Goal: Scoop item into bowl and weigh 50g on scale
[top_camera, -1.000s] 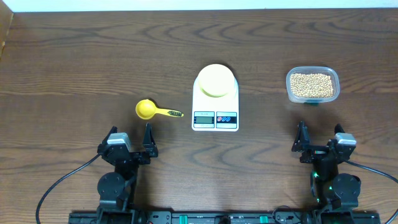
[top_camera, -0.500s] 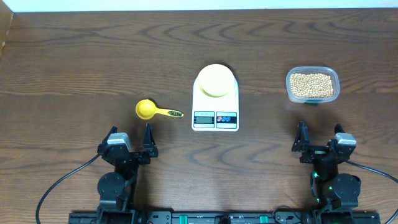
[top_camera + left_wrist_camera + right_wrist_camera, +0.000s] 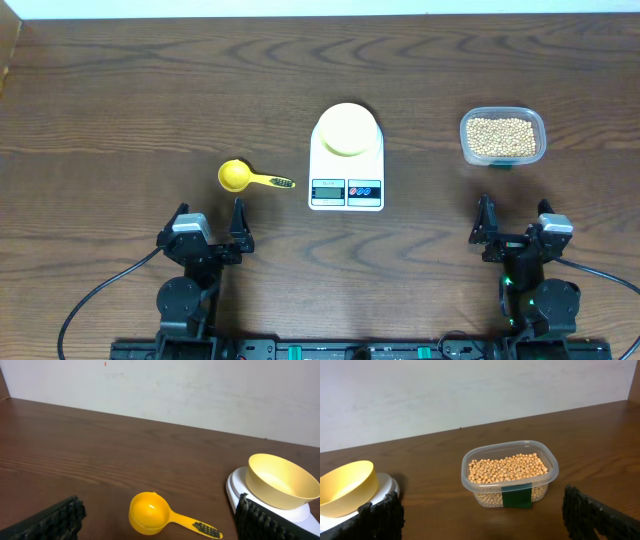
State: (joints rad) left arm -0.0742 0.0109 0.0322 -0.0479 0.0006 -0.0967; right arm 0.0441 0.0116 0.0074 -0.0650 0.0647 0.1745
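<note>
The pale yellow bowl (image 3: 346, 129) stands empty on the white scale (image 3: 346, 190) at the table's middle; both show in the left wrist view, bowl (image 3: 281, 480) on scale (image 3: 235, 491), and the bowl (image 3: 342, 486) in the right wrist view. The tan beans (image 3: 501, 136) fill a clear tub (image 3: 540, 482) at the right, with the beans (image 3: 506, 467) seen in the right wrist view. A bright yellow scoop (image 3: 240, 177) lies left of the scale, also in the left wrist view (image 3: 150, 513). My left gripper (image 3: 210, 232) and right gripper (image 3: 512, 229) rest open and empty near the front edge.
A white wall runs behind the table's far edge. Dark wood tabletop (image 3: 120, 100) surrounds the objects. Cables trail from both grippers at the front.
</note>
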